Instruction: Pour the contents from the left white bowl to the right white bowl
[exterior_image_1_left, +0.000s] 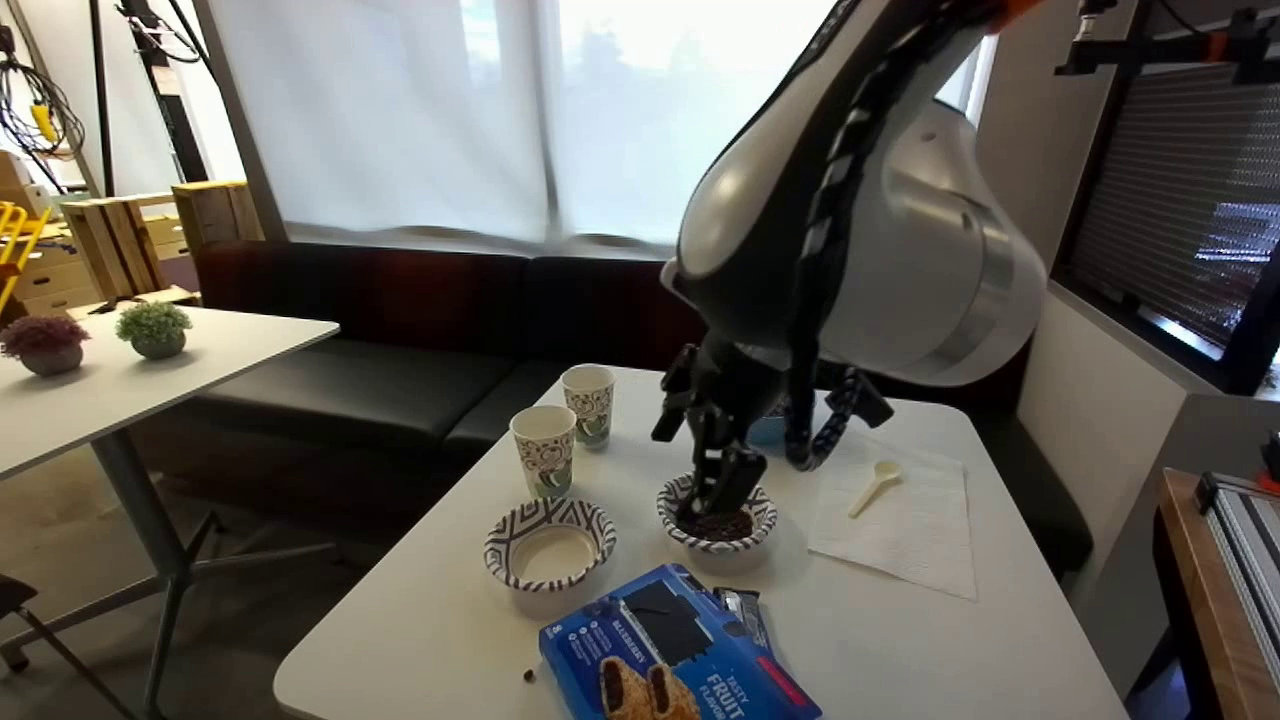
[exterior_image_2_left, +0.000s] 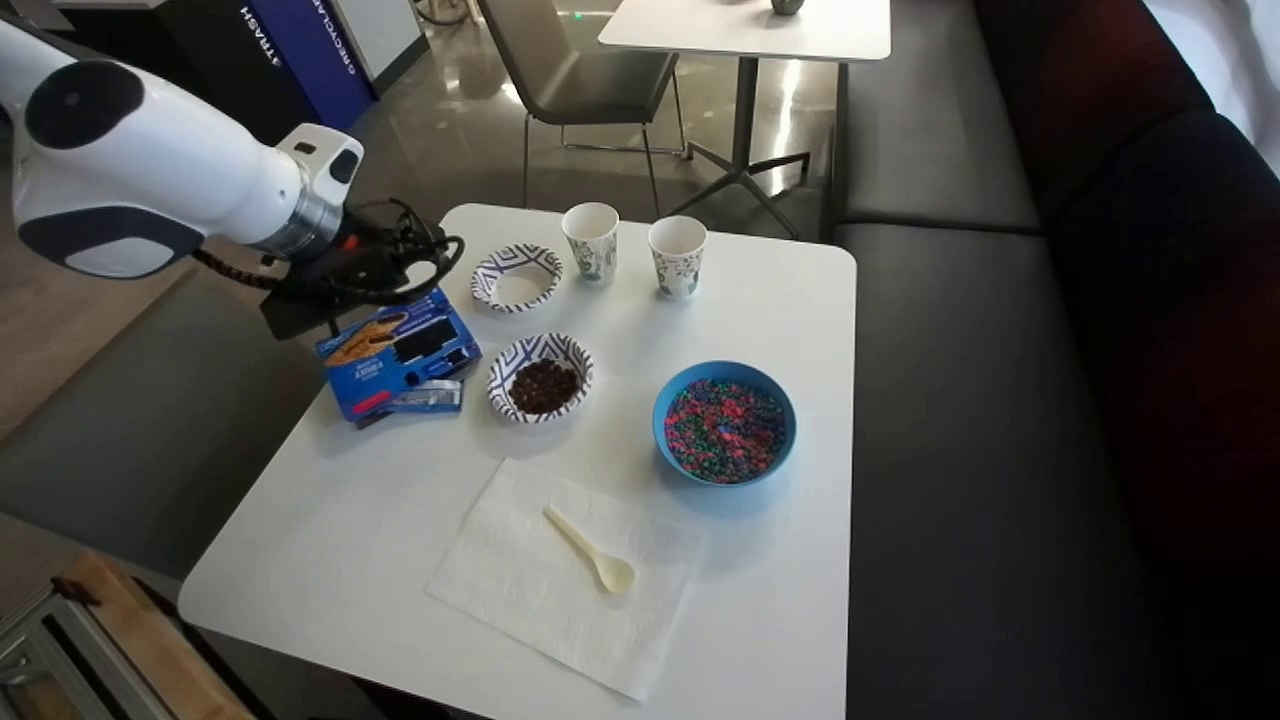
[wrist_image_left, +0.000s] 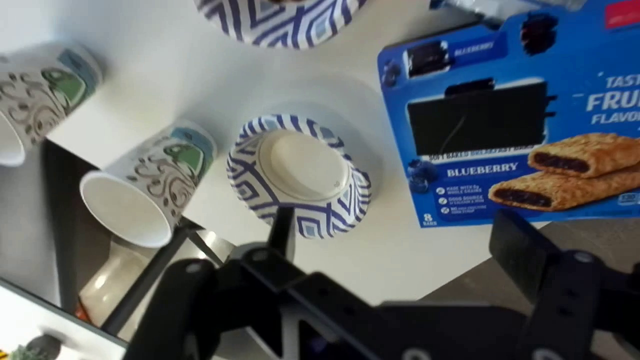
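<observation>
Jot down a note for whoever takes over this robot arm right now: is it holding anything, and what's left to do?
Gripper: open, holding nothing.
Left white bowl: empty, standing on the table near the two paper cups.
Right white bowl: holds the brown bits.
Done: the pour, it seems, judging by where the bits lie.
Remaining: probably just backing the gripper away. One dark crumb lies loose on the table.

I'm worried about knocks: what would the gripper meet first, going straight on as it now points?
In the wrist view, the open gripper seems aimed at the white tabletop between the empty bowl and the blueberry box; depth is unclear, so it might clip either first.
</observation>
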